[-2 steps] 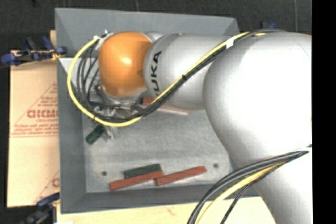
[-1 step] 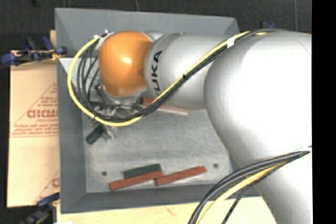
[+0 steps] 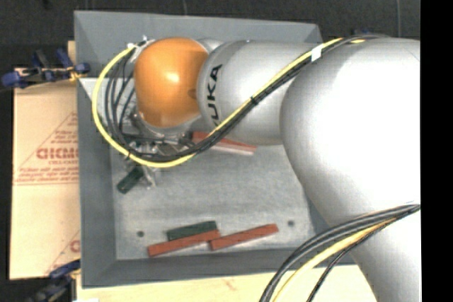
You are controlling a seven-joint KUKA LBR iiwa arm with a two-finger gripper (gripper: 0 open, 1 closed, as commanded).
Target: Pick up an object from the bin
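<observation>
Though we cannot tell how wide the claw [image 3: 144, 170] stands, we judge the small dark green block [image 3: 130, 184] just beside it, at the left of the bin [image 3: 97, 223], light and stiff, best pinched across its narrow sides.

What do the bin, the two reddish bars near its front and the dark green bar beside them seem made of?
Bin: grey sheet metal, matt, folded walls. Reddish bars: probably painted wood or plastic, even dull colour, straight edges. Dark green bar: likely the same.

one camera looks down, slightly sideways, close over the bin [image 3: 95, 152].
</observation>
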